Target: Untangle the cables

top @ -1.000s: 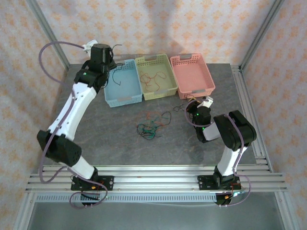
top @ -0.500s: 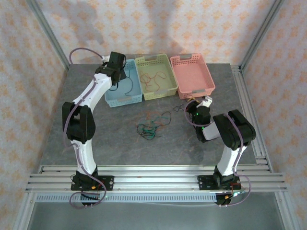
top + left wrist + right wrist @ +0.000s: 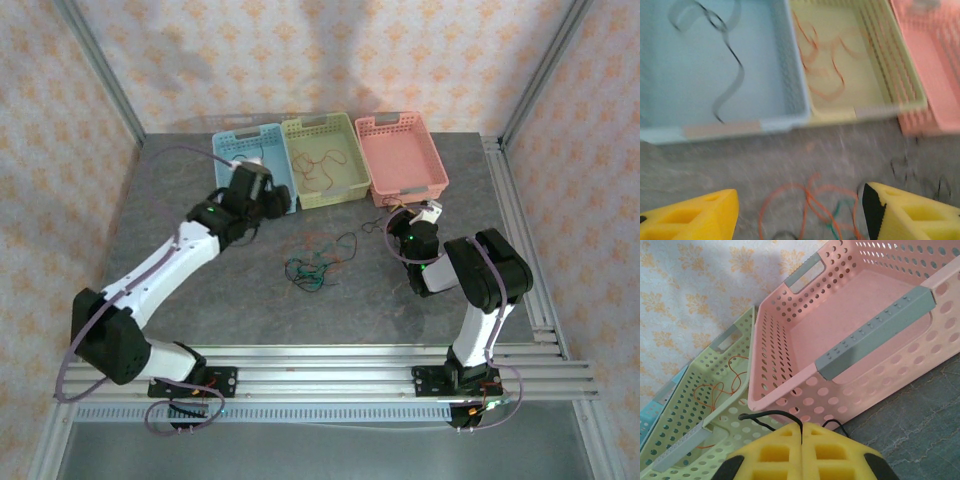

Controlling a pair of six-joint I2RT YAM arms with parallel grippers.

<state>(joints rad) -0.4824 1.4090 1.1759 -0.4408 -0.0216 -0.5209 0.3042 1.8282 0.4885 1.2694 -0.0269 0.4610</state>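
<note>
Table (image 3: pixel 200 290): grey slab carrying everything.
Tangle of cables (image 3: pixel 318 265): orange, green and black strands loosely bunched on the table between the two arms, well short of the baskets.
Right hand (image 3: pixel 801 432): yellow pads pressed together, clamped on a black cable (image 3: pixel 765 415) that loops out at the seam, just before the pink basket's near corner.
Left hand (image 3: pixel 800 215): pads wide apart, holding nothing, just in front of the blue basket; orange strands of the tangle lie between them.
Blue basket (image 3: pixel 790 80): one black strand (image 3: pixel 729 75) lies inside.
Yellow-green basket (image 3: pixel 880 55): thin orange strands (image 3: pixel 827 75) inside.
Pink basket (image 3: pixel 840 325): rightmost, touching the yellow-green one.
</note>
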